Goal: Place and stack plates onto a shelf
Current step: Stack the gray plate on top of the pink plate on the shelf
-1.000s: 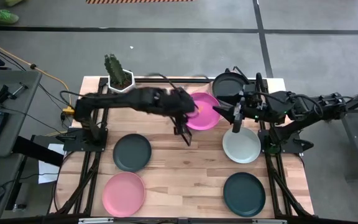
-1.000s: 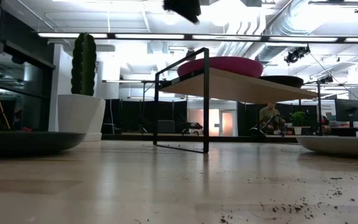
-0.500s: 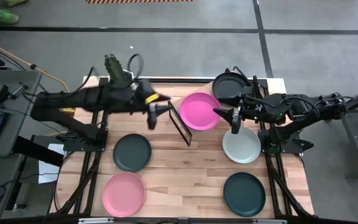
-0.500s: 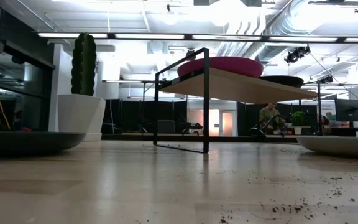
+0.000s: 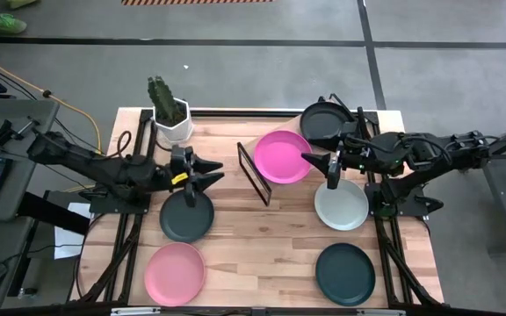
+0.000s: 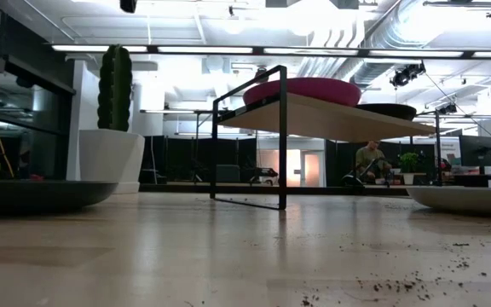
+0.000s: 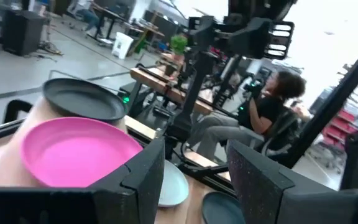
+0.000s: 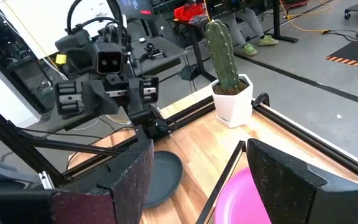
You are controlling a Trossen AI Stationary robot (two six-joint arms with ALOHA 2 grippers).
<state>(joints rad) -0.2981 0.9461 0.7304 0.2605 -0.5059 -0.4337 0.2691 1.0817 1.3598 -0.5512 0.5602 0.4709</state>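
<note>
On the left of the light wooden tabletop (image 5: pixel 262 241), a round light pink plate (image 5: pixel 175 273) lies near the front edge. Behind it lies a dark charcoal plate (image 5: pixel 186 215). The left gripper (image 5: pixel 202 170) hovers over that plate's rear edge, its fingers spread and holding nothing. A green cactus in a white faceted pot (image 5: pixel 169 112) stands at the rear left. The black-wire-framed wooden shelf (image 5: pixel 275 123) carries a magenta plate (image 5: pixel 281 157) and, farther right, a dark plate (image 5: pixel 321 121). The right gripper (image 5: pixel 333 173) hangs between the magenta plate and a pale mint-white plate (image 5: pixel 341 205) on the tabletop, fingers parted and empty. Another dark plate (image 5: pixel 344 273) lies at the front right.
</note>
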